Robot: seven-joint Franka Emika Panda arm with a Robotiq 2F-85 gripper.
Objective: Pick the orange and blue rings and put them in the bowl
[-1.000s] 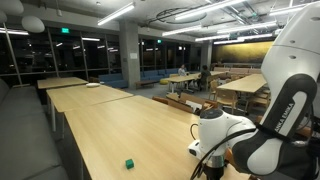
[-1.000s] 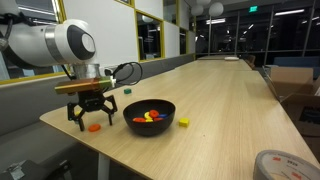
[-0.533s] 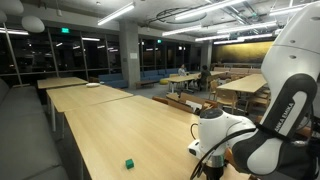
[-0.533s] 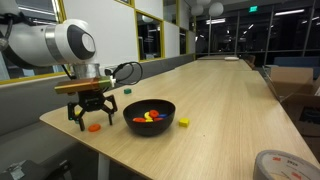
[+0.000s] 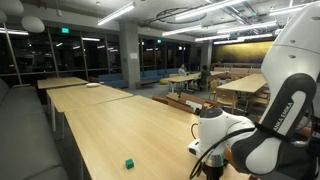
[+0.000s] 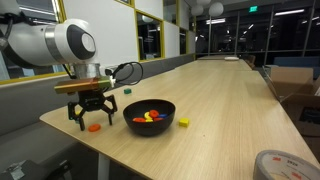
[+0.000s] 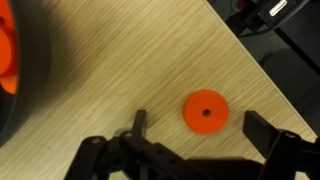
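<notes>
The orange ring (image 7: pixel 206 111) lies flat on the wooden table, between and just ahead of my open gripper's fingers (image 7: pixel 200 128) in the wrist view. In an exterior view the gripper (image 6: pixel 90 115) hangs low over the orange ring (image 6: pixel 94 126) near the table's corner, left of the black bowl (image 6: pixel 149 114). The bowl holds orange, red and yellow pieces. The bowl's dark rim and an orange piece show at the left edge of the wrist view (image 7: pixel 5 50). A blue piece is also visible in the bowl.
A green cube (image 5: pixel 129 162) lies on the table, also seen behind the gripper (image 6: pixel 127 90). A yellow block (image 6: pixel 183 122) sits right of the bowl. The table edge (image 7: pixel 262 70) runs close past the ring. A tape roll (image 6: pixel 285 164) lies at the near right.
</notes>
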